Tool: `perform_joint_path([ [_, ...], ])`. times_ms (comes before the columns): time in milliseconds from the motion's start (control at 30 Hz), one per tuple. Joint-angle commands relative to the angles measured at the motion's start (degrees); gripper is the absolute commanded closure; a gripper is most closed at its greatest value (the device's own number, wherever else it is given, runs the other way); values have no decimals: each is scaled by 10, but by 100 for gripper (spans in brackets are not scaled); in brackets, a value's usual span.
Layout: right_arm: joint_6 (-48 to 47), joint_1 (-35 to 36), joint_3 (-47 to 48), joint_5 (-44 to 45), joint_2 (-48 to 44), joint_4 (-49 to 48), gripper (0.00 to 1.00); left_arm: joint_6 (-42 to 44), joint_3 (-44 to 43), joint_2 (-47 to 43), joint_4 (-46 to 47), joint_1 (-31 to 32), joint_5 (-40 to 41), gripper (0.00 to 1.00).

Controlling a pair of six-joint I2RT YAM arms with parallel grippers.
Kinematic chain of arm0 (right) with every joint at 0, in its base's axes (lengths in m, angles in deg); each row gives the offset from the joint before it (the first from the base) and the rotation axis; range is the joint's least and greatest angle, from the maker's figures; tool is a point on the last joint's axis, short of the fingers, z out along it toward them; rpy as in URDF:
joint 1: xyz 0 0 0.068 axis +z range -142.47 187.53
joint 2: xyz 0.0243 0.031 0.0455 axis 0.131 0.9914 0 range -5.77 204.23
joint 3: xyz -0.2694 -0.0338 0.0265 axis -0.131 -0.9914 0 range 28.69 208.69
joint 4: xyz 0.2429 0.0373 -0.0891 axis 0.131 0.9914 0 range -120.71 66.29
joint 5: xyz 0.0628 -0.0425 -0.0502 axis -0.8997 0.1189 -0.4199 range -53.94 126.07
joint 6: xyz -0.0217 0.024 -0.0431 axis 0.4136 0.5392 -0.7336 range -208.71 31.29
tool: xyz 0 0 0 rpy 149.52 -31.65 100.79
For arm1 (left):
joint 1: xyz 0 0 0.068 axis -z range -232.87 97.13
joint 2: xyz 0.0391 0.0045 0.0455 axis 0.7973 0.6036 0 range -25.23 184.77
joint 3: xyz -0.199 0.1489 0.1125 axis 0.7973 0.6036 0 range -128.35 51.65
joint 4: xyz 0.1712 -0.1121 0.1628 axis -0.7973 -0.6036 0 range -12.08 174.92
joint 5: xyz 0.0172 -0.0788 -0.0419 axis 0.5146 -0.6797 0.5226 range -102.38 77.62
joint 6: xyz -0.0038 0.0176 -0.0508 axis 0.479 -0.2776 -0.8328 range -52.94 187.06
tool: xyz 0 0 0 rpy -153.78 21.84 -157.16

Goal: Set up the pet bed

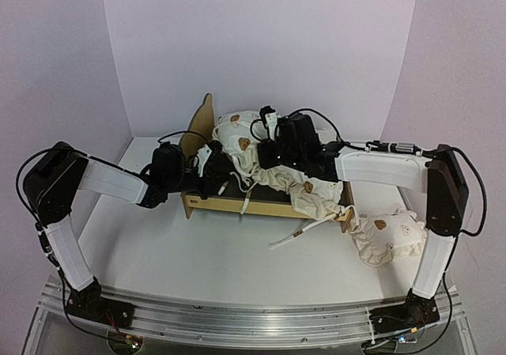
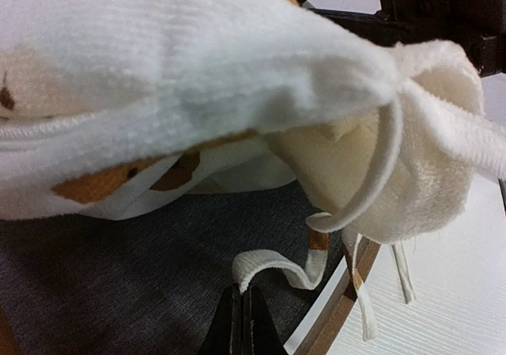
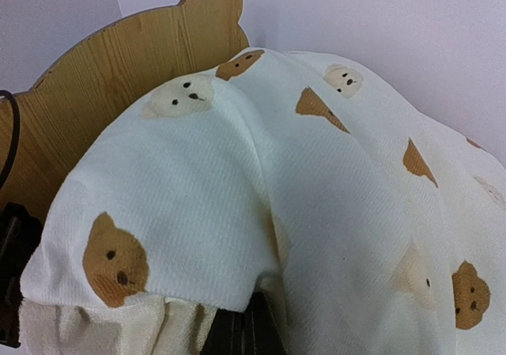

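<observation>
Nearest to the left wrist camera, the two black fingers of the left gripper are closed on the end of a white tie. They are over the dark grey base of the pet bed, a small frame of light plywood. Held in the tips is this curled white tie of the cream cushion with brown bear faces, which hangs bunched over the base. In the right wrist view the right gripper shows only as dark tips at the bottom edge, closed together. The cushion cloth falls over them, so I cannot tell whether any cloth is pinched. Behind the cushion the bear-eared headboard stands upright. Seen from above, the pet bed sits near the middle of the white table, between the two arms, with the headboard at its far left end. The cushion is heaped on it, high against the headboard and spilling over the foot end on the right, and one tie trails over the front rail onto the table. A small ruffled bear-print pillow lies on the table just beside the foot end, at the right.
</observation>
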Motion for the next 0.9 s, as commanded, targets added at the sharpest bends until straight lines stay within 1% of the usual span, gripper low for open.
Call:
perform_joint_path([
  [0,15,-3,-11,6,-42,-22,100,16,2,17,51,-3,-10,100],
  [267,12,-3,-16,3,-45,-22,100,38,26,36,22,-3,-30,100],
  [333,14,-2,-16,1,-44,-22,100,44,33,31,11,-3,-28,100],
  [400,16,-2,-18,-1,-44,-22,100,53,34,18,-15,-3,-38,98],
  [433,18,-2,-17,-1,-44,-22,100,61,34,8,-27,-3,-46,94],
  [500,19,-2,-17,-2,-44,-22,100,76,32,-6,-54,-3,-55,80],
  [567,18,-3,-16,-3,-43,-22,100,85,25,-19,-86,-3,-57,70],
  [733,20,-3,-11,-14,-43,-22,100,111,-7,-48,-181,-5,-61,60],
  [867,32,-2,-3,-32,-38,-20,100,165,-19,-65,-228,-6,-86,53],
])
